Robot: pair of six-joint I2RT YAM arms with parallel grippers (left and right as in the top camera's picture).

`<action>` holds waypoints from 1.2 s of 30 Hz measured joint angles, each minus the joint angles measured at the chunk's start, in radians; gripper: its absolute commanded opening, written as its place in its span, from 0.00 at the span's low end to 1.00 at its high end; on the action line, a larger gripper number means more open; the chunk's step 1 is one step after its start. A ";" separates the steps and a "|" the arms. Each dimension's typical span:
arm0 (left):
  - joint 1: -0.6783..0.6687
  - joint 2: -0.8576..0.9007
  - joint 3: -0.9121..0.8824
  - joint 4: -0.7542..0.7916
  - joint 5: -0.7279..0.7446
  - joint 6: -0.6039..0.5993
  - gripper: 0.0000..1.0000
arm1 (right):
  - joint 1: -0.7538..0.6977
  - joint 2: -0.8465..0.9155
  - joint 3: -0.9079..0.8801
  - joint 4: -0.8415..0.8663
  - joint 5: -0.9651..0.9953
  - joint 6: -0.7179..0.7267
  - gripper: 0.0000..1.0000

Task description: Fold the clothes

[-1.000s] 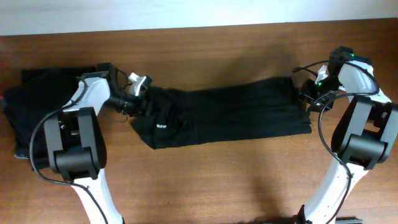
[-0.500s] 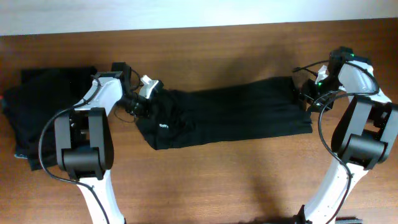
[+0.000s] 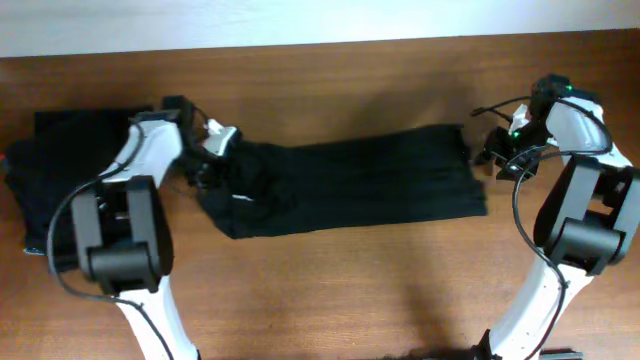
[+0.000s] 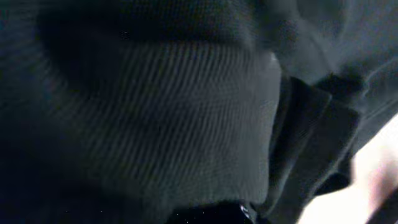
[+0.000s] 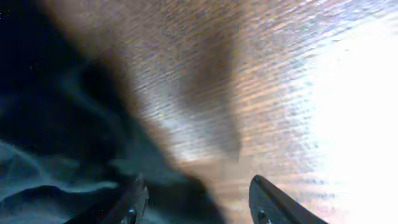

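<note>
A long black garment (image 3: 360, 185) lies spread across the middle of the table, with a small white print (image 3: 241, 197) near its bunched left end. My left gripper (image 3: 215, 165) is buried in that bunched end and shut on the cloth. In the left wrist view, ribbed black fabric (image 4: 186, 112) fills the frame and hides the jaws. My right gripper (image 3: 490, 157) stands open at the garment's right edge. Its fingers (image 5: 134, 199) are at the edge of the garment (image 5: 56, 137) on the wood, without pinching it.
A dark stack of clothes (image 3: 60, 190) sits at the table's left end, behind my left arm. Bare wooden table (image 3: 350, 290) runs along the front and behind the garment. A pale wall strip borders the far edge.
My left gripper has shut on the garment's left end and pulled it left. The right edge has slid left, away from my right gripper, which has barely moved.
</note>
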 measured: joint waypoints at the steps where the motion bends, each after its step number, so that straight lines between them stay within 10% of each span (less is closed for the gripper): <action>1: 0.015 -0.015 0.013 -0.011 -0.021 0.000 0.08 | -0.003 -0.009 0.001 -0.003 0.000 0.000 0.59; 36: -0.170 -0.174 0.083 0.001 -0.236 -0.163 0.13 | -0.014 -0.060 0.013 -0.111 0.000 0.000 0.59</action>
